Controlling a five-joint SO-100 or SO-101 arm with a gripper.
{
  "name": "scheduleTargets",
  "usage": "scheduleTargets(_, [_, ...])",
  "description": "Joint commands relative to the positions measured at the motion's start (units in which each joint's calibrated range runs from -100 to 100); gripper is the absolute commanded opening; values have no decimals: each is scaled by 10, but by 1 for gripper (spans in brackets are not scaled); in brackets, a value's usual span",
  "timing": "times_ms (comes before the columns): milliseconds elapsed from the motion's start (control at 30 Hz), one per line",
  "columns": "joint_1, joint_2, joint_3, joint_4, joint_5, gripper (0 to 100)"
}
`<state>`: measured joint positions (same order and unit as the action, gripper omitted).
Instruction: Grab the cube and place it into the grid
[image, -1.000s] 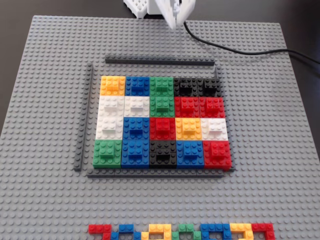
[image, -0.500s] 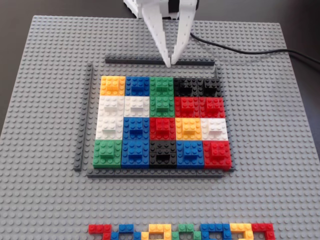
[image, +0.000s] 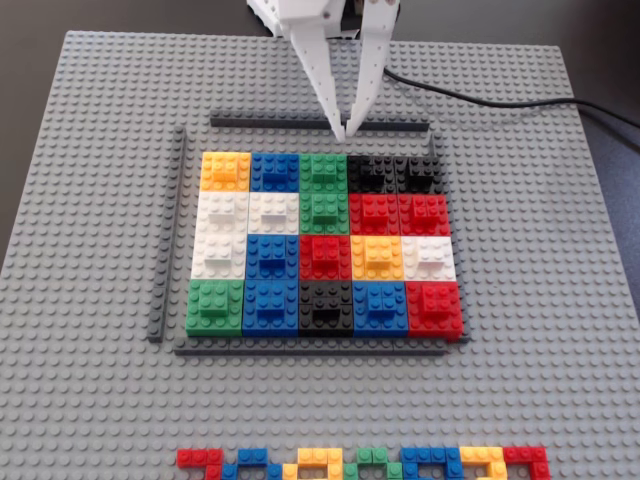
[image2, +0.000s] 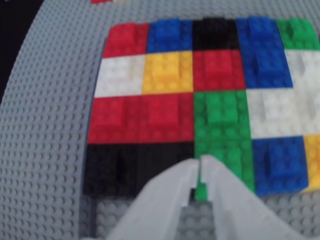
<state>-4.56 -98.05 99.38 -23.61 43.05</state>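
Fixed view: the white claw (image: 345, 132), tips pressed together and empty, hangs above the grid's (image: 322, 243) far edge. One yellow cube (image: 225, 170) sits in the far-left cell. A grey baseplate (image: 90, 300) lies on a dark table (image: 30, 60); a brick strip (image: 365, 462) lies near.

Wrist view: the closed tips (image2: 199, 170) meet over the black-green boundary.

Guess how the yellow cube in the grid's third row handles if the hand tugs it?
The yellow cube is probably rigid, light plastic. Blocks hem in all four sides, so side pushes likely fail. Its raised cap offers the only grip, likely slick. The hand is nearly closed and empty.
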Motion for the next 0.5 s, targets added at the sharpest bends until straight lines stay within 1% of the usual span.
scheduleTargets(0, [-6, -20, 5, 19, -6, 0])
scheduleTargets(167, [1, -20, 5, 38, -12, 0])
scheduleTargets(467, [2, -20, 5, 42, -13, 0])
